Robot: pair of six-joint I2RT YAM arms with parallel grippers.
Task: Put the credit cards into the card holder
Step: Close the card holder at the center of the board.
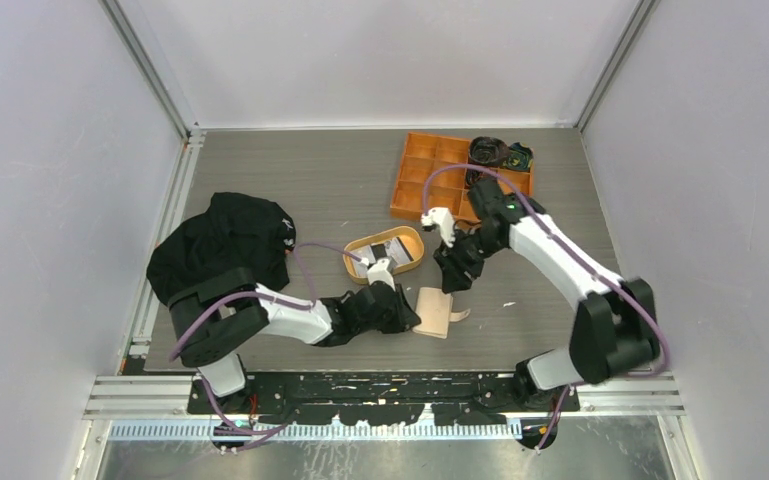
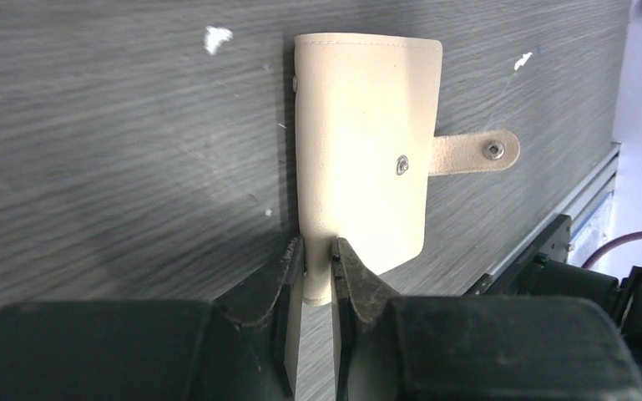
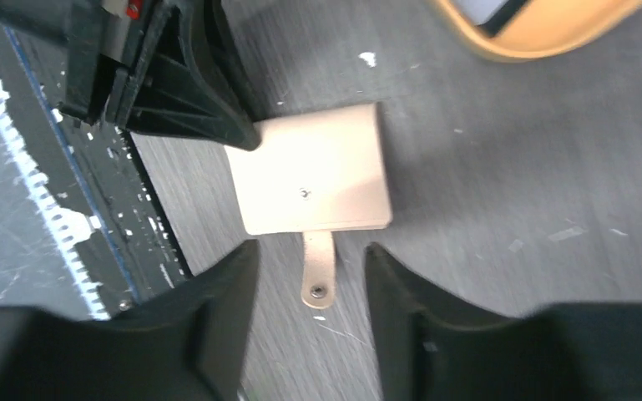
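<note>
The beige card holder [image 1: 436, 312] lies folded shut on the table, its snap tab [image 2: 476, 152] undone and sticking out. My left gripper [image 2: 319, 255] is shut on the holder's near corner [image 2: 363, 142], reaching in from the left in the top view [image 1: 412, 312]. My right gripper [image 3: 310, 248] hangs open over the tab [image 3: 317, 269], which shows between its fingers without touching them. From the top view the right gripper [image 1: 452, 275] sits just behind the holder [image 3: 313, 171]. Light and dark credit cards [image 1: 380, 254] lie in the oval tray [image 1: 409, 262].
The oval orange-tan tray's rim [image 3: 534, 33] is just beyond the holder. An orange compartment box [image 1: 430, 175] with a dark bundle [image 1: 490, 152] stands at the back right. A black cloth [image 1: 222, 245] lies at the left. The table's front rail [image 3: 92, 217] is close by.
</note>
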